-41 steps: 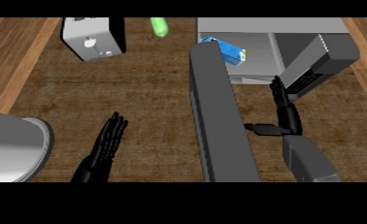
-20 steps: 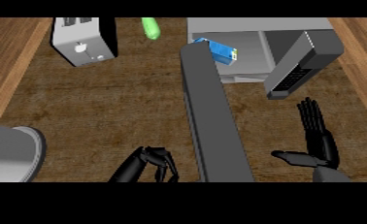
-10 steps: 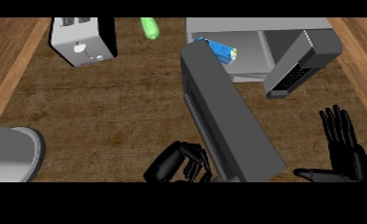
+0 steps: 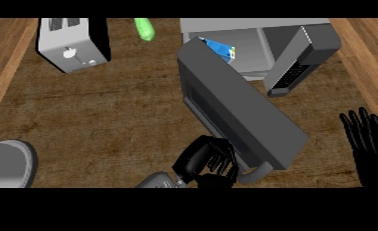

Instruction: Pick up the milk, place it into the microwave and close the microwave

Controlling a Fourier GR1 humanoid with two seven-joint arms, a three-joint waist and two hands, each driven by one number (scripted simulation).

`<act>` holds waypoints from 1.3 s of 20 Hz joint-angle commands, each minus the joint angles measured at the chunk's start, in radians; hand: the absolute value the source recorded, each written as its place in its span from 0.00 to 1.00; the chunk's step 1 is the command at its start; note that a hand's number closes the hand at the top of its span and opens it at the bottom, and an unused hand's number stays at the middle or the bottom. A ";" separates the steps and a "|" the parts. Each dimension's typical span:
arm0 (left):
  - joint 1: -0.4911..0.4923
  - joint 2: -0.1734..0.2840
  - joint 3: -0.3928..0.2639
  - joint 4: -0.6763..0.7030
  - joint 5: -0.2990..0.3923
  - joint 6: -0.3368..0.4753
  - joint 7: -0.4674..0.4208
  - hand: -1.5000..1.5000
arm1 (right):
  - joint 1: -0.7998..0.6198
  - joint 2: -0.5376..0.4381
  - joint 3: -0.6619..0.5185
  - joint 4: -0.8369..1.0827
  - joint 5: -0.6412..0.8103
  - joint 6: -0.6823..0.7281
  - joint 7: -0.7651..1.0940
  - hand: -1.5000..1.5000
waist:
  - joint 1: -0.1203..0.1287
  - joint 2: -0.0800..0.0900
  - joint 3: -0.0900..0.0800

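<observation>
Milk: you can see the blue carton (image 4: pixel 220 49) already lying inside the microwave (image 4: pixel 255 50), at the left of the cavity, close to the counter's far edge. The pick-and-place part looks done.
Door: the dark microwave door (image 4: pixel 236 107) stands part-way swung, running from the cavity's left side down toward the counter's near edge. It is not yet shut; closing it is what you have left.
Left hand: your left hand (image 4: pixel 207 162) sits at the door's near end by the near edge, fingers curled; they seem to bear on the door's outer end, though you cannot tell for certain that they grip it.
Right hand: your right hand (image 4: pixel 363 137) rests at the right edge, fingers straight and up, holding nothing.
Next, as a judgement: you would need to swing the door's free end round to the microwave front.
Others: the toaster (image 4: pixel 72 42) sits at the far left corner, a green vegetable (image 4: pixel 144 28) at the far edge, and a grey plate (image 4: pixel 15 164) at the near left corner, all well apart from the door.
</observation>
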 commanded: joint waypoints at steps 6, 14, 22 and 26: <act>-0.214 -0.009 -0.067 0.063 0.181 0.161 0.051 1.00 | 0.011 -0.044 0.033 -0.162 -0.079 0.074 0.080 0.00 | -0.089 0.017 -0.002; -0.288 -0.009 0.051 0.027 0.338 0.296 -0.081 0.00 | -0.031 -0.073 0.023 -0.223 -0.103 0.064 0.107 0.00 | -0.154 0.038 -0.008; -0.393 -0.010 0.082 0.097 0.424 0.348 -0.144 0.00 | -0.071 -0.095 0.027 -0.244 -0.192 0.101 0.159 0.00 | -0.213 0.059 -0.004; -0.439 -0.010 0.094 0.130 0.467 0.358 -0.166 0.00 | -0.099 -0.105 0.032 -0.239 -0.225 0.117 0.178 0.00 | -0.228 0.073 -0.002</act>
